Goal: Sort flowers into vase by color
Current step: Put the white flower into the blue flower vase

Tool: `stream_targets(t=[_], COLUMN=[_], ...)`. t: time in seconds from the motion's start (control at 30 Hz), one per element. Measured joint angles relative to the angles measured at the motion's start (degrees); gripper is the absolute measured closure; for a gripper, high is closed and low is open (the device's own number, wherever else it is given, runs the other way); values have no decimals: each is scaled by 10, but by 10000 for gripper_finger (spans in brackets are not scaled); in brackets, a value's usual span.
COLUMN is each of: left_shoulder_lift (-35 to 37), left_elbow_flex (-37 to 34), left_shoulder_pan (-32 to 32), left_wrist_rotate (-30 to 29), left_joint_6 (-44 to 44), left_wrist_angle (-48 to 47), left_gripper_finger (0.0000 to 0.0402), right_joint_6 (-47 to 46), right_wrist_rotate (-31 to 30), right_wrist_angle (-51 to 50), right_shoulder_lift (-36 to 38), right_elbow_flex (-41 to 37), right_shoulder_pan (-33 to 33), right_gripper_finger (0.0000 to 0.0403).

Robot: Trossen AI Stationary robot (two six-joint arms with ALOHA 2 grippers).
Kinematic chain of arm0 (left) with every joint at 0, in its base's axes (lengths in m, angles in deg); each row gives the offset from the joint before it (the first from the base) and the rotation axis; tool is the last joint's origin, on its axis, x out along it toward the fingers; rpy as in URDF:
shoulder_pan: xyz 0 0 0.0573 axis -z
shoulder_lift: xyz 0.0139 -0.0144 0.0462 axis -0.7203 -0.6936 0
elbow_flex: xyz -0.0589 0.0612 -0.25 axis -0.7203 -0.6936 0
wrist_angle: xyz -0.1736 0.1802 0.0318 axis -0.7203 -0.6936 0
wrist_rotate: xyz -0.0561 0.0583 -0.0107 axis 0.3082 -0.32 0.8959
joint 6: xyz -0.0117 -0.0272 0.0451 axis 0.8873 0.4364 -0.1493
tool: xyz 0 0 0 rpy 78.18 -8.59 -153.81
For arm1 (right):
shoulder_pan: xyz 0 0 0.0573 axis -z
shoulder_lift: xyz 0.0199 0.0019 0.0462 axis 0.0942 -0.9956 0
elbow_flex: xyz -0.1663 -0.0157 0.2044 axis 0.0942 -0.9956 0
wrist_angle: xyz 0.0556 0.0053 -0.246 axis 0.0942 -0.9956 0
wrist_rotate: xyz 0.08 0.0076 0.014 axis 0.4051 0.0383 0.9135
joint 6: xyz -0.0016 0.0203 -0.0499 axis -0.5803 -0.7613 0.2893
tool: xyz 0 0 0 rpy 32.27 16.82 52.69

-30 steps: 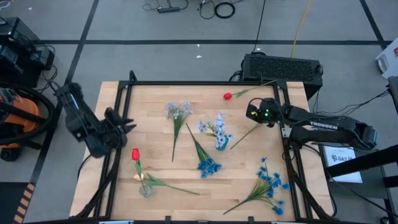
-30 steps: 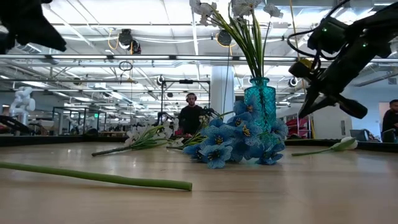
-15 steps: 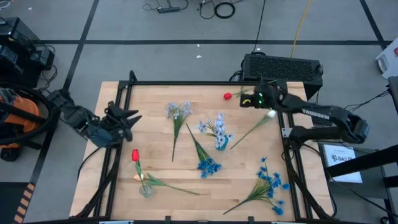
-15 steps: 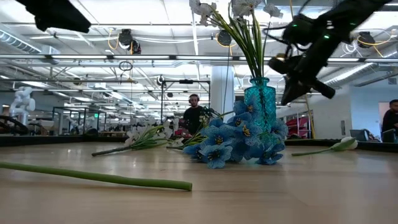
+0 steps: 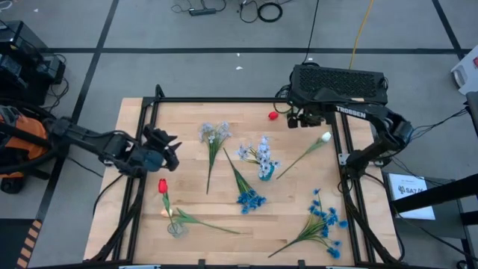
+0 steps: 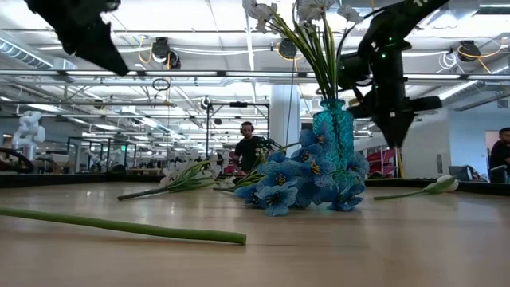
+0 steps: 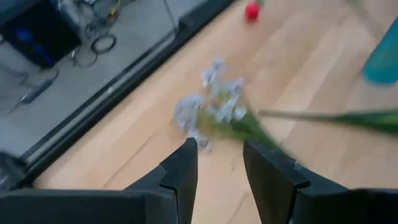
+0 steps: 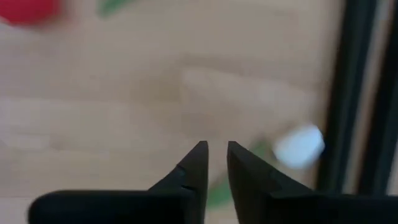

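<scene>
My left gripper [image 5: 170,155] [image 7: 219,148] hangs open above the table's left part. Its fingers point at the pale grey-blue spray [image 5: 214,134] [image 7: 214,109], which lies flat. My right gripper [image 5: 291,118] [image 8: 215,147] hovers at the far right, open by a narrow gap, between a red tulip [image 5: 273,115] [image 8: 28,9] and the cream-white tulip [image 5: 326,137] [image 8: 300,146]. A teal vase [image 5: 265,172] [image 6: 333,131] stands mid-table with pale flowers in it. Two bright blue sprays [image 5: 251,199] [image 5: 326,220] lie nearer. A second red tulip [image 5: 162,184] is near the left.
A black frame rail [image 5: 142,142] runs round the wooden table [image 5: 224,112]. A black box [image 5: 340,81] sits behind the far right corner. A small pale thing [image 5: 175,229] lies with green stems near the near-left edge. People stand far back in the room [image 6: 243,147].
My left gripper has moved from the table's left edge rightward over the table, toward the pale grey-blue spray, with its arm stretching out lower. My right gripper has moved from above the cream-white tulip's head toward the far edge, near the red tulip. The flowers have stayed put.
</scene>
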Motion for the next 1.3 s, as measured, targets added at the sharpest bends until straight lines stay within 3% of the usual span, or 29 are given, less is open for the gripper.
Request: stream_targets(t=[0.17,0.3,0.5,0.7,0.83,0.97,1.07,1.3], left_shoulder_lift=[-9,-9,-9,-9,-9,-9,-9,-9], left_elbow_flex=[0,0,0,0,0,0,0,0], left_shoulder_pan=[-38,-55,-60,-60,-60,-60,-60,-60], left_wrist_rotate=[42,68,94,105,118,127,127,127], left_joint_6=[-19,-74,-118,-151,-151,-150,-150,-146], left_wrist_angle=[-36,-35,-34,-33,-33,-33,-32,-18], left_gripper_finger=[266,266,266,265,265,265,265,265], right_joint_6=[-107,-202,-359,-436,-435,-417,-340,-74], right_wrist_rotate=[3,40,60,39,38,21,2,44], right_wrist_angle=[-76,-67,4,161,240,266,298,359], right_shoulder_lift=[13,33,48,49,52,52,53,102], right_elbow_flex=[-17,-61,-150,-231,-274,-288,-290,-261], right_shoulder_pan=[-24,-57,-108,-124,-125,-138,-151,-166], right_gripper_finger=[293,251,209,200,238,326,387,389])
